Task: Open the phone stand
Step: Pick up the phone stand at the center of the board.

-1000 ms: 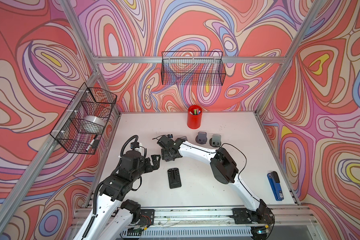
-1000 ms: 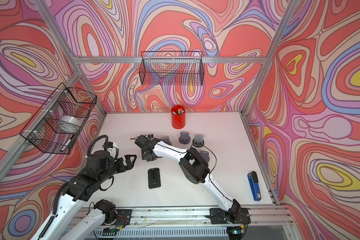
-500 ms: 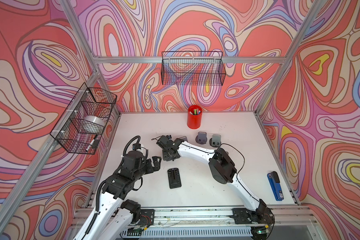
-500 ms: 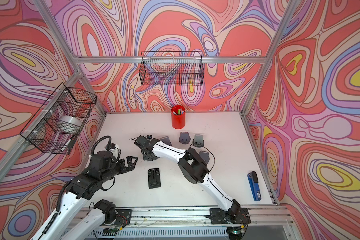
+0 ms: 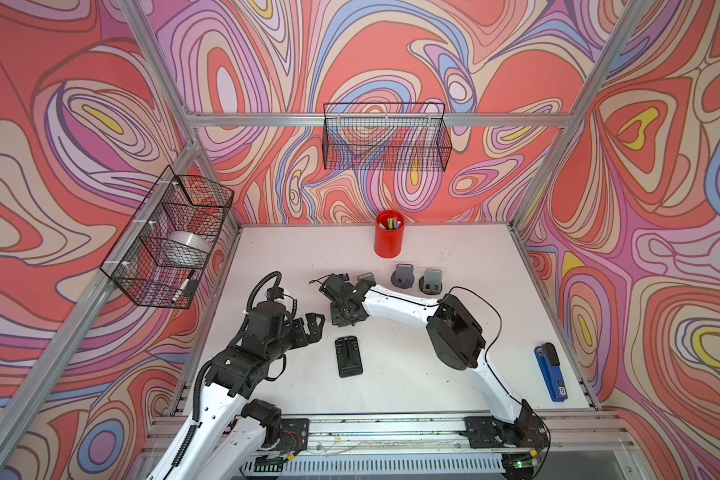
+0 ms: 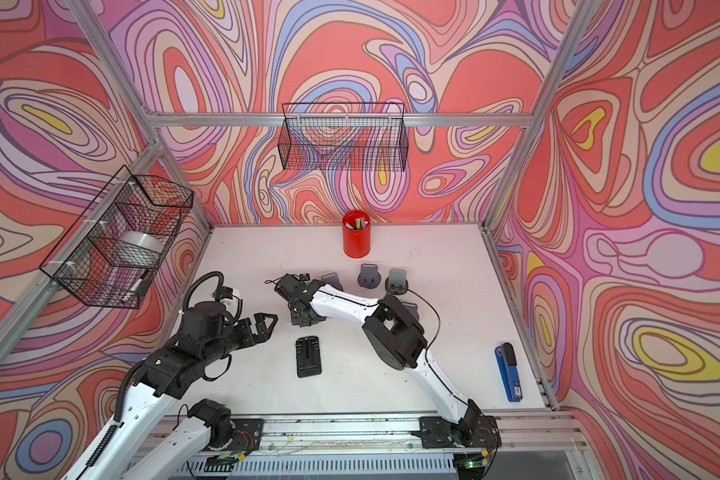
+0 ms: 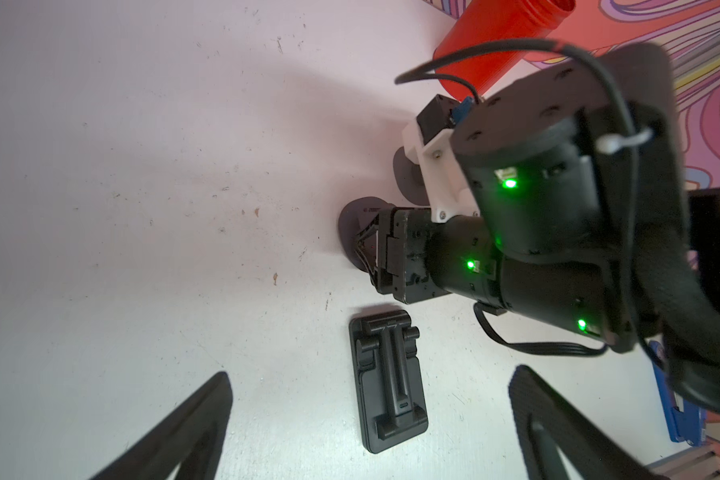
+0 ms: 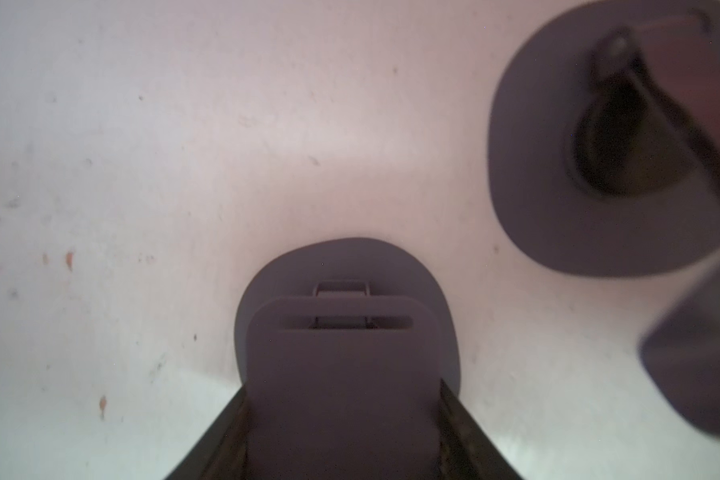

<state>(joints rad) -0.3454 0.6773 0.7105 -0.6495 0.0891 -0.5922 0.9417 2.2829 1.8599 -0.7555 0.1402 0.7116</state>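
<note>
**A:** Grip question for the thread: what are we looking at on the right end effector (image 5: 346, 320)?

**B:** We make it clamped. It points down at the worktop (image 5: 412, 374), and in the right wrist view its fingers (image 8: 221, 436) press on both side edges of the flat plate of the grey phone stand (image 8: 341, 365). The stand's round base sits on the worktop directly under the fingertips. In both top views the end effector covers it, so we can't pick it out there.

**A:** And the left end effector (image 5: 313, 327)?

**B:** Spread wide with nothing between the fingers. It hovers over the worktop just beside the right end effector, not touching it. A black folded stand (image 7: 391, 382) lies flat on the worktop just ahead of the open fingers, near the right end effector's tip too, but clear of both.

**A:** Anything else we should note nearby?

**B:** A second grey stand (image 8: 599, 174) sits just beside the gripped one, apart from it. Beyond the right end effector, by its forearm, we see a purple-grey stand (image 5: 403, 275) and a lighter grey stand (image 5: 432, 281). The red cup (image 5: 388, 235) with pens is farther out past those. The blue stapler (image 5: 550, 372) lies well apart from both end effectors, out on the right arm's outer side.
</note>
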